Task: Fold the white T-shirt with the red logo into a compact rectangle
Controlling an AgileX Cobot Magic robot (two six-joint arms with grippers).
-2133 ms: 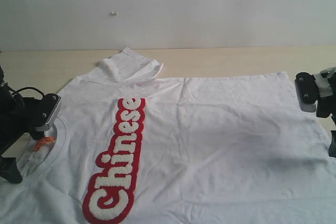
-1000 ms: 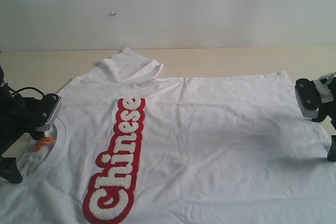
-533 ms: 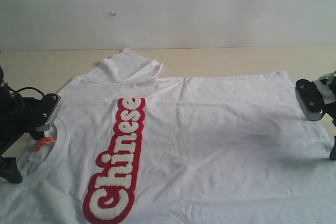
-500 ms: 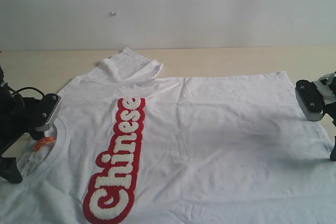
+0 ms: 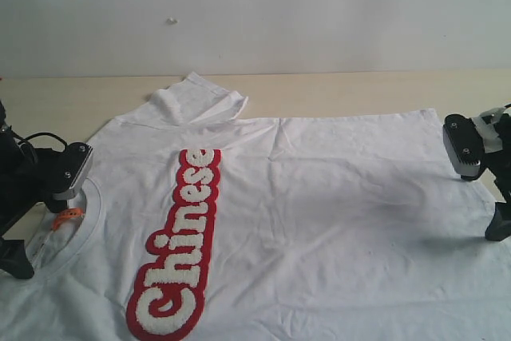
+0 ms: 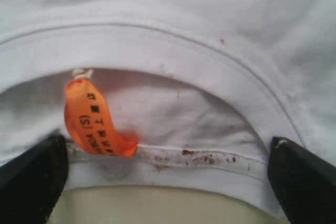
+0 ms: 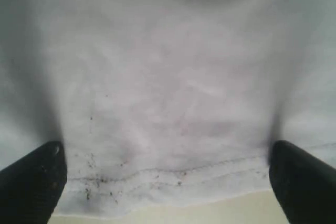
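Observation:
The white T-shirt (image 5: pixel 319 197) lies spread flat, collar at the left and hem at the right. Its red logo (image 5: pixel 176 245) runs along the chest, facing up. My left gripper (image 5: pixel 41 217) is open and straddles the collar; in the left wrist view the back neck band with its orange tag (image 6: pixel 94 119) lies between the black fingertips (image 6: pixel 31 177) of the left gripper (image 6: pixel 168 182). My right gripper (image 5: pixel 481 188) is open at the hem; in the right wrist view the stitched hem edge (image 7: pixel 168 177) lies between the wide-apart jaws of the right gripper (image 7: pixel 168 187).
One sleeve (image 5: pixel 200 101) is bunched and folded over at the shirt's far edge. Bare beige table (image 5: pixel 359 89) shows behind the shirt, up to a pale wall. The shirt's near part runs out of the exterior view.
The right gripper has shifted a little inward over the hem, its lower finger now showing further in. The left gripper and the shirt have stayed still.

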